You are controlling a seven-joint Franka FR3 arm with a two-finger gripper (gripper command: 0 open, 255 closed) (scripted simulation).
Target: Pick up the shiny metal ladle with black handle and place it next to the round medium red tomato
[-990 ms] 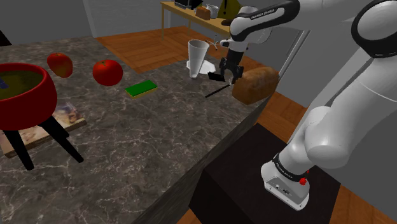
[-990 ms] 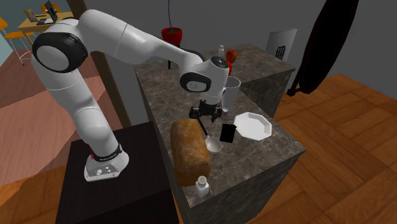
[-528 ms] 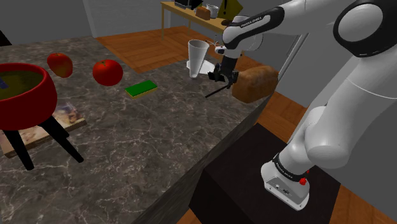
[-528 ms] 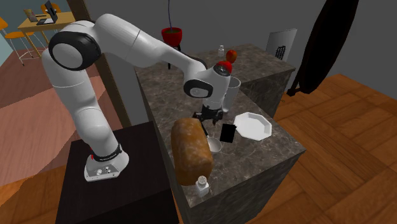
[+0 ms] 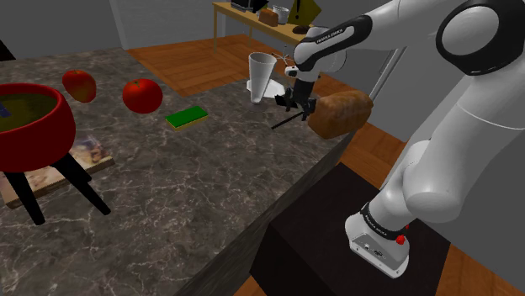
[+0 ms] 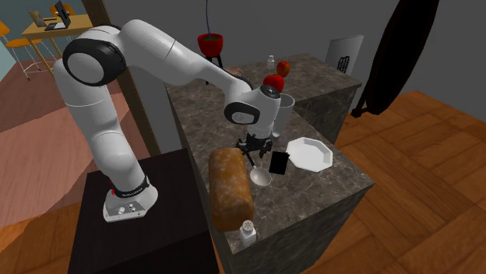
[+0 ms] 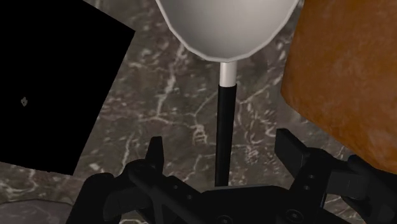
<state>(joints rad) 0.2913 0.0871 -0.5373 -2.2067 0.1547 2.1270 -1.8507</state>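
Note:
The ladle lies on the dark marble counter (image 5: pixel 193 185), its pale metal bowl (image 7: pixel 222 25) ahead of my gripper and its black handle (image 7: pixel 222 133) running back between the fingers. My gripper (image 7: pixel 222 153) is open; its fingers (image 7: pixel 292 149) straddle the handle without touching it. From the shoulder view the gripper (image 5: pixel 296 103) hangs low over the ladle handle (image 5: pixel 284 121), beside the bread. The ladle bowl (image 6: pixel 261 177) rests just below the gripper (image 6: pixel 255 148) in the second exterior view. The red tomato (image 5: pixel 142 95) sits far off toward the shoulder view's left, and appears again (image 6: pixel 273 82) behind the arm.
A brown bread loaf (image 5: pixel 339 112) lies right beside the ladle near the counter edge. A flat black object (image 6: pixel 278 162) and a white plate (image 6: pixel 309 152) lie on its other side. A white cup (image 5: pixel 261 76), a green sponge (image 5: pixel 186 117), a red-yellow apple (image 5: pixel 79 84) and a red bowl on legs (image 5: pixel 29 122) also stand on the counter.
The hand has shifted slightly toward the shoulder view's left and dropped closer over the ladle handle; the arm's elbow swung round. The ladle has not moved.

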